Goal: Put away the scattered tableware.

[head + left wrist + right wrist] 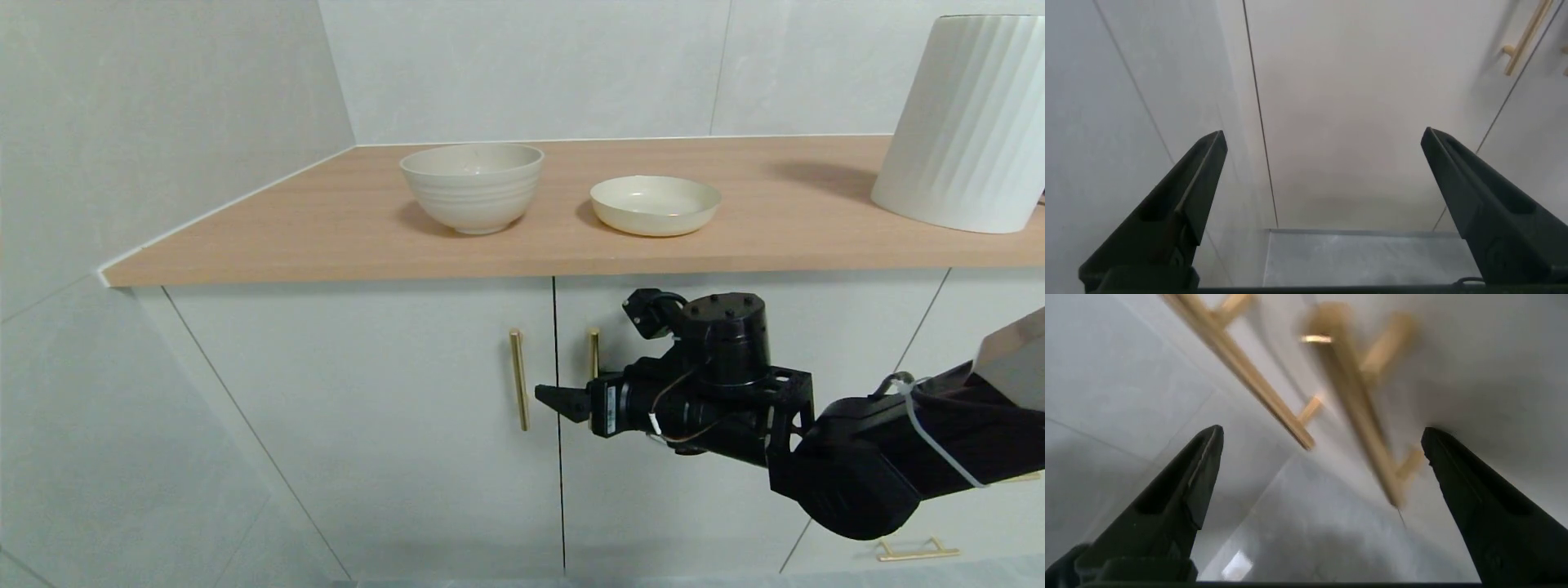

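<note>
Countertop (775,220) holds the bowl (472,186) and shallow dish (655,204) side by side, cabinet doors (367,408) below shut; right gripper (1321,433), fingers spread, sits at the brass handles (518,378); left gripper (1324,135) likewise spread, empty; judged: nothing stowed yet, door-opening comes first.

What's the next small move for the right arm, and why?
Probably ease the right gripper forward and close its fingers on the near brass handle. The fingers are open with that handle between them, not yet gripped. The cabinet doors are shut, and the bowl and dish sit on the counter.
</note>
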### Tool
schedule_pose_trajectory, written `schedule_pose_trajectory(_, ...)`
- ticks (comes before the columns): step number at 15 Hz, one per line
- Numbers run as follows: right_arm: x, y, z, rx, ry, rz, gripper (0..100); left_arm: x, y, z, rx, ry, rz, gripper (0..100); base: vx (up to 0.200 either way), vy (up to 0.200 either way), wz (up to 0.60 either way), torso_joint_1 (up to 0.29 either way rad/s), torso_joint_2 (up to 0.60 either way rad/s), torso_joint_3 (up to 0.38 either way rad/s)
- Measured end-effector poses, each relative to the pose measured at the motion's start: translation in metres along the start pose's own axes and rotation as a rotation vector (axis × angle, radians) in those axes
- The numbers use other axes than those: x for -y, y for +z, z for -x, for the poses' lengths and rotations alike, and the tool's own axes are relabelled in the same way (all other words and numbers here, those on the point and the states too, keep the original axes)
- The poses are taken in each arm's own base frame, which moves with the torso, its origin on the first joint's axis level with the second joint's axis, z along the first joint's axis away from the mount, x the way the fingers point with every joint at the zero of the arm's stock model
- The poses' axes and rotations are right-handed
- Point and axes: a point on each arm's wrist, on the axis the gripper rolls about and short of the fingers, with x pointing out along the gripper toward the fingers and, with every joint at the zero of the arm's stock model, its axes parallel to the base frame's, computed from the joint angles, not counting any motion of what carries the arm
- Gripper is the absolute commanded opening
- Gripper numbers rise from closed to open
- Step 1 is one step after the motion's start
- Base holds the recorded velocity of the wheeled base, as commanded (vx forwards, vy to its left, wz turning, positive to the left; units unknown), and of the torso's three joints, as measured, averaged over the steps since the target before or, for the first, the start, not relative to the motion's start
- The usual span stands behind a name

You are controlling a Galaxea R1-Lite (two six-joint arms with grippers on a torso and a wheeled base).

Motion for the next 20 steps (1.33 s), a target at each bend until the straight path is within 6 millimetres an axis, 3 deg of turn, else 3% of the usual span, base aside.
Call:
schedule_pose_trajectory(10, -0.005, -0.008, -0.008, 0.014, 0.012, -0.078, 100, 0.000, 0.000, 0.000, 0.000, 0.000, 0.000, 100, 0.000, 0.000, 0.00, 0.000, 0.00, 0.000)
schedule_pose_trajectory(20, -0.013, -0.011, 0.012, -0.043, 0.126, -0.091, 100, 0.000, 0.000, 0.000, 0.000, 0.000, 0.000, 100, 0.000, 0.000, 0.00, 0.000, 0.00, 0.000)
